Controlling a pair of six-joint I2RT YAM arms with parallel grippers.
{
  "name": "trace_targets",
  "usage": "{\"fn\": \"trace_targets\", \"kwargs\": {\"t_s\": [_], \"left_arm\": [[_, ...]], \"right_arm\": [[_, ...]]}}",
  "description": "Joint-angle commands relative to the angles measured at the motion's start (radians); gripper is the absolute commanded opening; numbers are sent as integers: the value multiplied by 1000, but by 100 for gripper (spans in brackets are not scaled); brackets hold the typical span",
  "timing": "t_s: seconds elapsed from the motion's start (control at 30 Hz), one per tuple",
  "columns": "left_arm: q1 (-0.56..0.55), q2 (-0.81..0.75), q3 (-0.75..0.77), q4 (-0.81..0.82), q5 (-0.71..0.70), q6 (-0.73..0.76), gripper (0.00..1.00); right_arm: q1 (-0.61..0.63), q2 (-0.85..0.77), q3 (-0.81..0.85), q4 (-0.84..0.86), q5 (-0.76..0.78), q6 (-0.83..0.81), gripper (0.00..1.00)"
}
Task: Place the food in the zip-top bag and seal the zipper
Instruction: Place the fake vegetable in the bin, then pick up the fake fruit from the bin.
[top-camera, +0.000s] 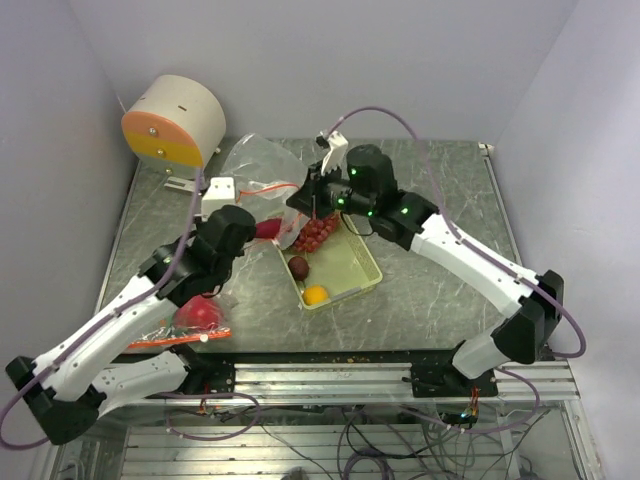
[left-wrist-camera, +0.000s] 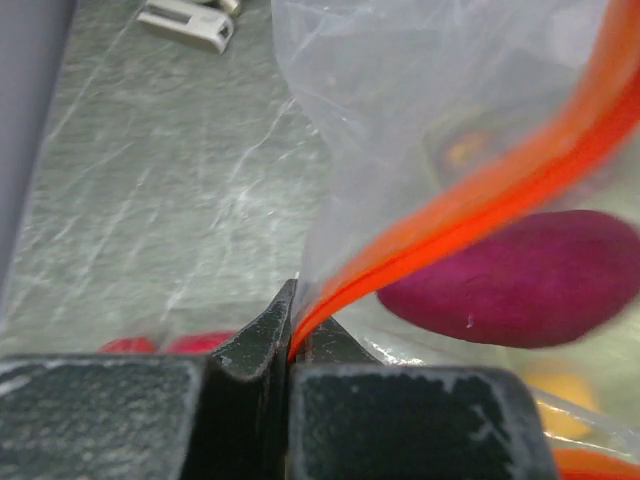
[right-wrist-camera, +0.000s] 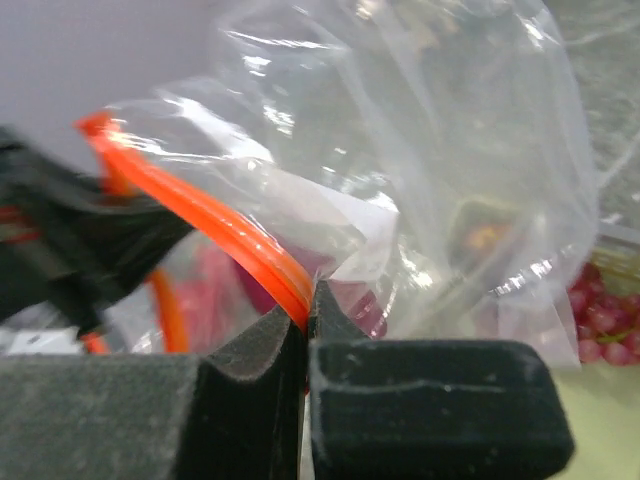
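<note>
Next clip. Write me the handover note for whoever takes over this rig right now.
Grippers: left gripper shut on the orange zipper strip of the bag; right gripper shut on the same strip, further along. The mouth between them looks open.
Things: purple sweet potato shows through the plastic, apparently inside. Grape bunch, dark round fruit and orange lie in the pale green tray; a red fruit lies by the left arm.
Left: load those, then seal the zipper.
</note>
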Motion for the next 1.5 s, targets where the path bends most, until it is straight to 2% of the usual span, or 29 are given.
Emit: {"fn": "trace_targets", "kwargs": {"t_s": [0.0, 0.13, 0.23, 0.43, 0.63, 0.73, 0.77, 0.9, 0.97, 1.17, 1.23, 1.47], "left_arm": [[18, 67, 5, -113, -116, 68, 7], [31, 61, -21, -83, -105, 89, 7], [36, 52, 43, -198, -166, 66, 7], [35, -33, 109, -268, -138, 95, 7], [37, 44, 86, -248, -109, 91, 7], [35, 104, 78, -245, -115, 76, 7], [35, 115, 69, -234, -110, 78, 7], [35, 145, 25, -174, -91, 94, 7], [36, 155, 7, -149, -94, 101, 7], [35, 167, -12, -131, -112, 105, 7], [35, 156, -10, -131, -112, 108, 7], [35, 111, 23, -160, -151, 114, 7]], "right_arm": [[-24, -46, 89, -202, -311, -43, 0], [-39, -89, 20, -164, -337, -26, 0], [-76, -72, -52, -119, -344, -1, 0], [-42, 68, -210, 223, -526, 159, 0], [31, 165, -255, 459, -661, 259, 0], [29, 184, -261, 398, -593, 227, 0], [24, 184, -262, 362, -561, 205, 5], [0, 140, -301, 308, -504, 147, 38], [-10, 90, -312, 266, -454, 108, 46], [-54, -39, -339, 193, -379, 49, 55], [-71, -55, -343, 157, -290, 40, 58], [-122, 82, -250, -11, 50, 21, 65]]}}
